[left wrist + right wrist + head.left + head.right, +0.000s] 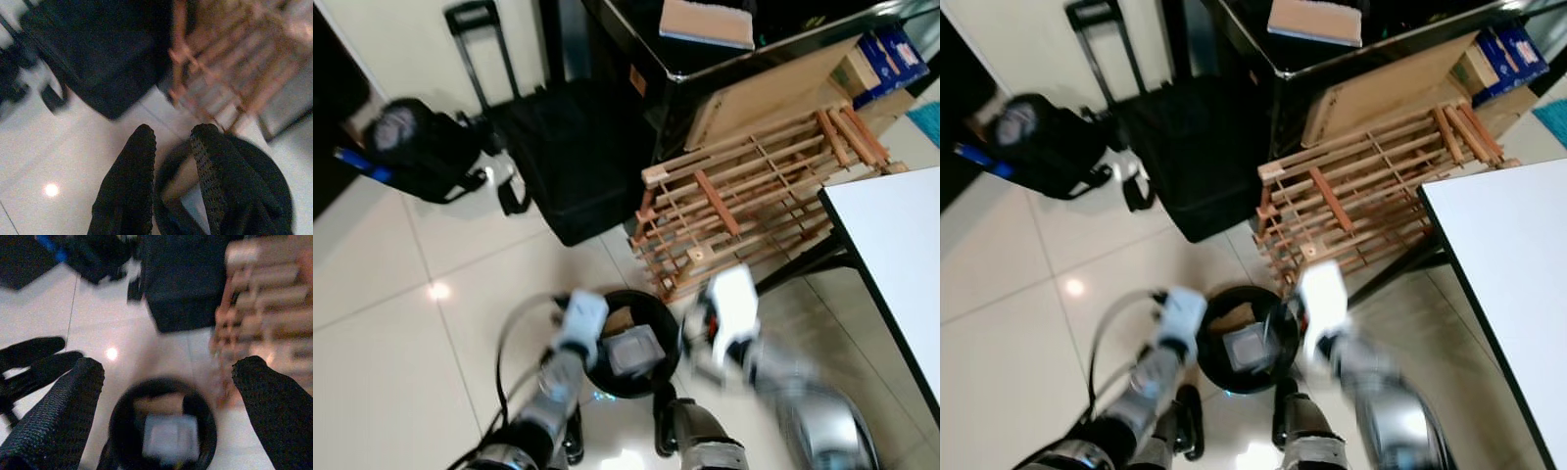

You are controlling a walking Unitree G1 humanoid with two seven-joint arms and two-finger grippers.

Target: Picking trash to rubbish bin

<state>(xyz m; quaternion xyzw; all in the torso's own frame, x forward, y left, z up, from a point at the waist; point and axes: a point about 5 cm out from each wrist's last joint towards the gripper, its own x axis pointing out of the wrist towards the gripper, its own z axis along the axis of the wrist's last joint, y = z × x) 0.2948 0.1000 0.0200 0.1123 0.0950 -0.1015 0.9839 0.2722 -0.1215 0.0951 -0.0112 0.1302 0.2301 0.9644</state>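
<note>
Rubbish bin (625,345): round, black, lower centre of frame on floor, holding grey boxy trash (636,350), likely light, thin plastic; grip by its edges. Right end effector (171,396): spread wide, empty, above bin. Left end effector (171,161): parted slightly, empty, at rim.

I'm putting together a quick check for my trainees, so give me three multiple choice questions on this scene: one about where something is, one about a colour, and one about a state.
1. Where does the rubbish bin stand?
A. on the white table
B. on the floor before the robot
C. on the wooden rack

2. What colour is the bin?
A. black
B. red
C. white

3. How is the right claw?
A. shut on a wrapper
B. open above the bin
C. inside the suitcase

Answers:
1 B: it sits on pale floor tiles between the two arms.
2 A: its rim and wall are black.
3 B: the right wrist view shows its fingers spread wide, the bin between them.
</note>
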